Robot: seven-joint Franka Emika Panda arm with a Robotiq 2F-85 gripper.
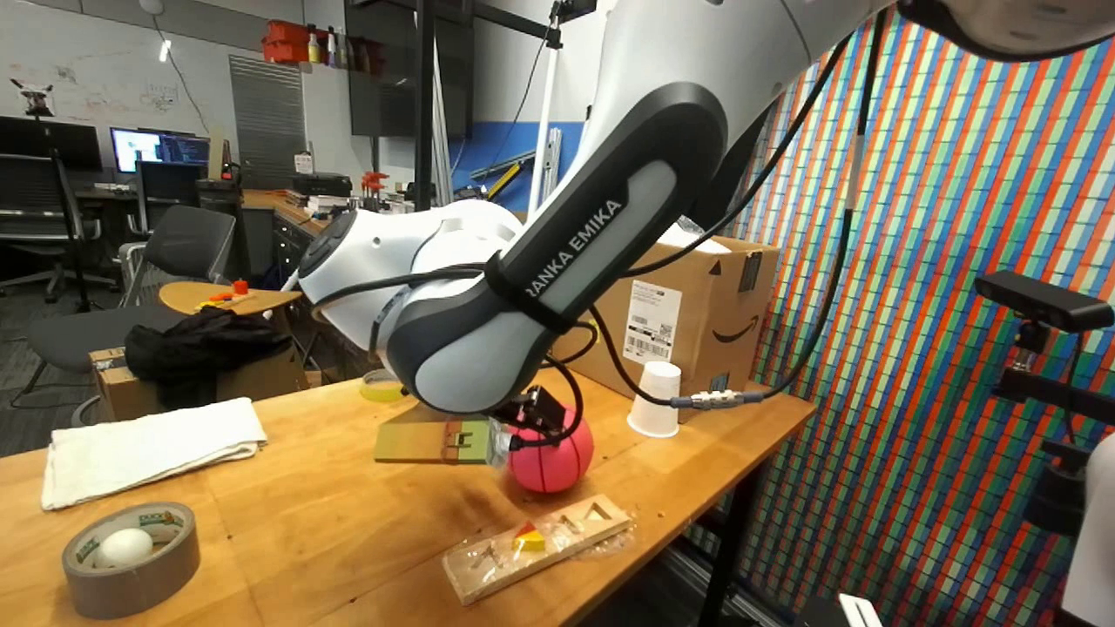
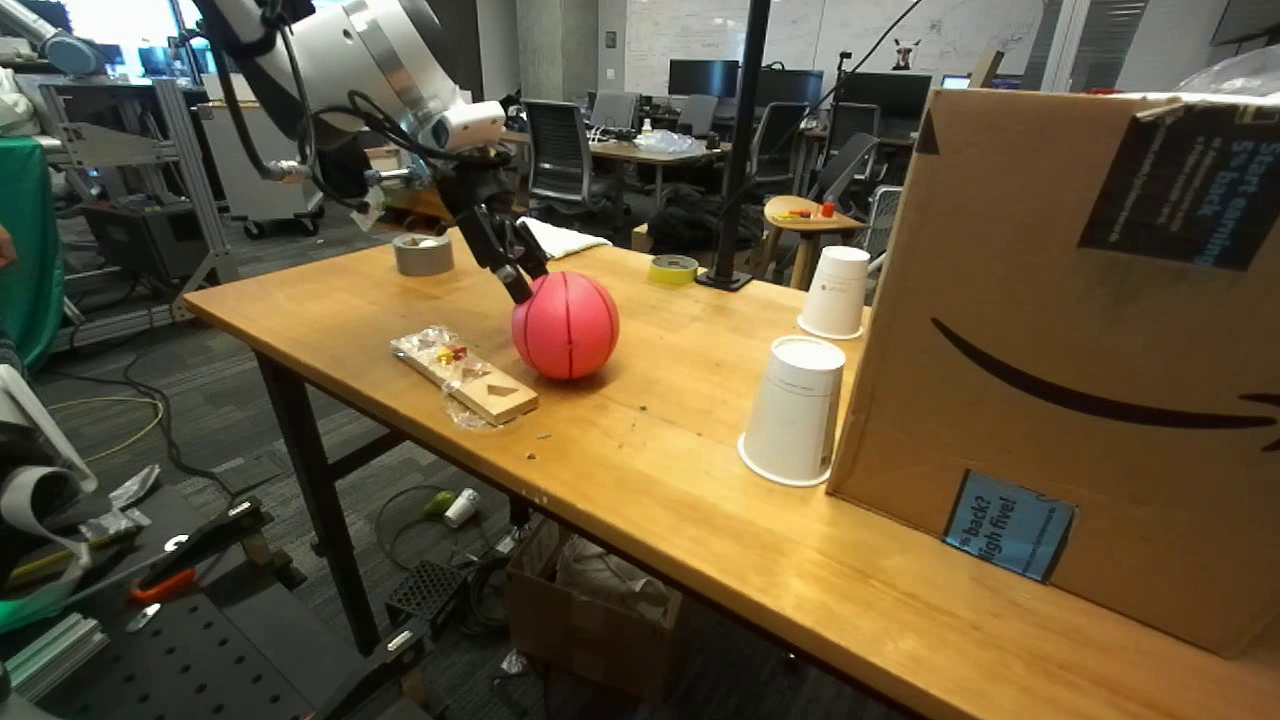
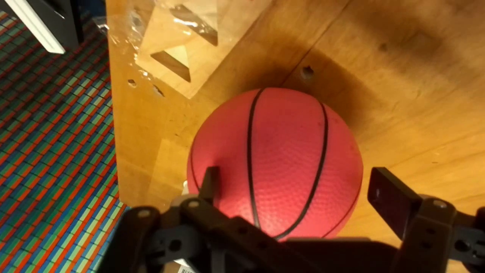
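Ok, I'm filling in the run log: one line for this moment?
Gripper: open; nearest: pink ball, contact unclear; pink ball: on table; wooden board: near pink ball; white cups: upside down

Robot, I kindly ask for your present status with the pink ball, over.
Hand open at pink ball, nothing gripped. Ball on table. Wooden board close beside ball.

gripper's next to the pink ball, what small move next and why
Probably nudge the open gripper slightly toward the wrist view's left, to centre it over the pink ball: one finger overlaps the ball there, while the other finger stands beyond its right edge.
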